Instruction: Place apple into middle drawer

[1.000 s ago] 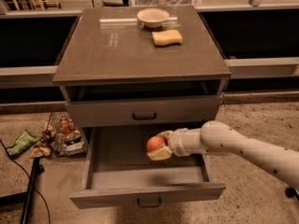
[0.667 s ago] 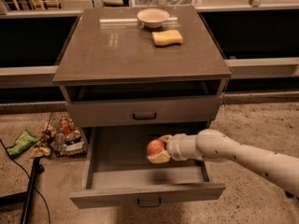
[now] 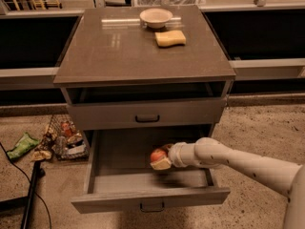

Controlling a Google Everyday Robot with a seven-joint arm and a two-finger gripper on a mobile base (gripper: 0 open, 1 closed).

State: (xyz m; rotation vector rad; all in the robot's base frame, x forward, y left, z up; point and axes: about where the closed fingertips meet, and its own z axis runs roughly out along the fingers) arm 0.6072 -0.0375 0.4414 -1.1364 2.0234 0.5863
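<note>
The middle drawer (image 3: 150, 198) is pulled out, wide and grey with a small dark handle at its front. My gripper (image 3: 161, 159) reaches into it from the right on a white arm and is shut on the orange-red apple (image 3: 157, 155). The apple is inside the drawer's opening, right of centre, low over the drawer floor; I cannot tell if it touches the floor. The like grey drawer above (image 3: 147, 113) is closed.
On the cabinet top (image 3: 114, 51) stand a pale bowl (image 3: 156, 17) and a yellow sponge (image 3: 170, 38). A wire basket of snack bags (image 3: 66, 140) and a green bag (image 3: 22, 145) lie on the floor at left, with a dark stand and cable (image 3: 28, 194).
My gripper with the apple has moved lower and a little leftward, deeper into the open drawer.
</note>
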